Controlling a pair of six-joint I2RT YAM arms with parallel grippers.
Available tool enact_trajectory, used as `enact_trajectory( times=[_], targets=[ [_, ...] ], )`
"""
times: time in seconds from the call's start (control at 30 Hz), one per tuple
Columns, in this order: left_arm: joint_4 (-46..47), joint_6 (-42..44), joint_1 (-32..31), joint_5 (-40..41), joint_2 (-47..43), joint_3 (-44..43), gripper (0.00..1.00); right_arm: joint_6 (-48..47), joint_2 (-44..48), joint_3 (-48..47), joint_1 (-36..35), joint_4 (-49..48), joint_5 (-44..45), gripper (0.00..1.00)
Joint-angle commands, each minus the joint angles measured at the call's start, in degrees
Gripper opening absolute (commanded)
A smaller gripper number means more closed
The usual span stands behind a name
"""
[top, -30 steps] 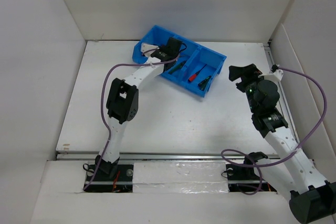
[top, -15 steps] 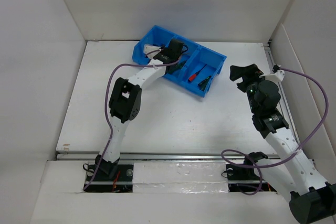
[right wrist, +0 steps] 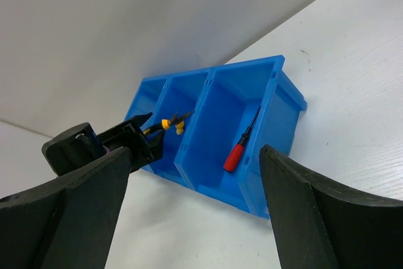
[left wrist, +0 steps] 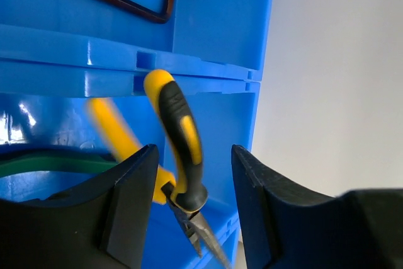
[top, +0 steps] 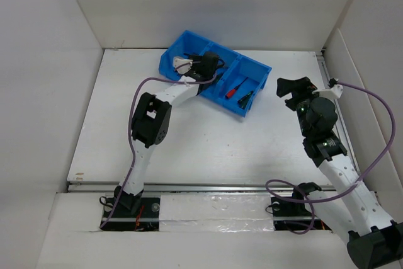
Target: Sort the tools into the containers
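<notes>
A blue bin (right wrist: pixel 277 102) with three parts sits on the white desk (right wrist: pixel 340 61). A red screwdriver (right wrist: pixel 234 156) lies in the nearest part. Yellow pliers (right wrist: pixel 171 122) are in the middle part, just beside the left arm's black fingers (right wrist: pixel 129 133). The right fingers (right wrist: pixel 63 218) stand wide apart.

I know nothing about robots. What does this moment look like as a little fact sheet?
bin: blue, three compartments, on the white table
left pincer: over the middle compartment, jaws apart
pliers: yellow handles, between those jaws, one handle blurred, apparently loose
right pincer: open, empty, off to the bin's side
screwdriver: red handle, lying in the end compartment nearest the right arm
hex key: dark, in the compartment next to the pliers
</notes>
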State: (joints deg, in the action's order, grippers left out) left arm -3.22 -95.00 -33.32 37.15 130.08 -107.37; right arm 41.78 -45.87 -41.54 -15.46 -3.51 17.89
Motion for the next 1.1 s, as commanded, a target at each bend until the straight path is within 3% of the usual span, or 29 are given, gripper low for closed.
enact_trajectory(
  times=[0.0, 0.27, 0.4, 0.43, 0.6, 0.67, 0.73, 0.87, 1.0, 1.07],
  targets=[
    [5.59, 1.22, 0.01, 1.61, -4.92, 2.16, 0.46, -1.17, 0.25, -1.44, -0.09, -3.52, 0.66, 0.87],
    [9.29, 6.93, -1.65, 2.4, -9.14, 5.33, 0.48, -1.17, 0.43, -0.91, -0.09, -4.14, -0.4, 0.87],
    [18.65, 22.53, -2.19, 1.71, -12.74, 6.99, 0.49, -1.17, 0.86, -1.0, -0.09, -3.79, -0.75, 0.87],
    [20.69, 32.5, -2.19, 0.05, -14.49, 7.96, 0.49, -1.26, 1.13, -1.0, -0.09, -3.7, -0.66, 0.87],
    [27.47, 57.0, -2.19, -7.07, -20.91, 11.91, 0.51, -1.0, 1.66, -0.39, -0.09, -4.22, -1.72, 0.87],
    [28.19, 65.86, -2.19, -14.01, -23.98, 14.38, 0.6, -0.91, 1.05, -0.56, -0.09, -4.31, -1.89, 0.87],
    [25.82, 68.53, -0.87, -19.88, -25.83, 14.56, 0.71, -0.91, 0.61, -0.65, -0.09, -4.4, -2.42, 0.87],
    [20.2, 74.16, 3.07, -27.2, -26.11, 12.46, 0.73, -0.73, 0.34, -0.74, -0.09, -4.66, -3.39, 0.87],
    [13.61, 77.33, 6.15, -36.16, -22.86, 8.68, 0.69, -0.56, 1.92, -0.56, -0.09, -4.23, -3.65, 0.87],
    [12.89, 78.56, 6.86, -42.84, -20.4, 7.36, 0.6, -0.47, 2.45, -0.56, -0.09, -3.88, -3.65, 0.87]
  ],
)
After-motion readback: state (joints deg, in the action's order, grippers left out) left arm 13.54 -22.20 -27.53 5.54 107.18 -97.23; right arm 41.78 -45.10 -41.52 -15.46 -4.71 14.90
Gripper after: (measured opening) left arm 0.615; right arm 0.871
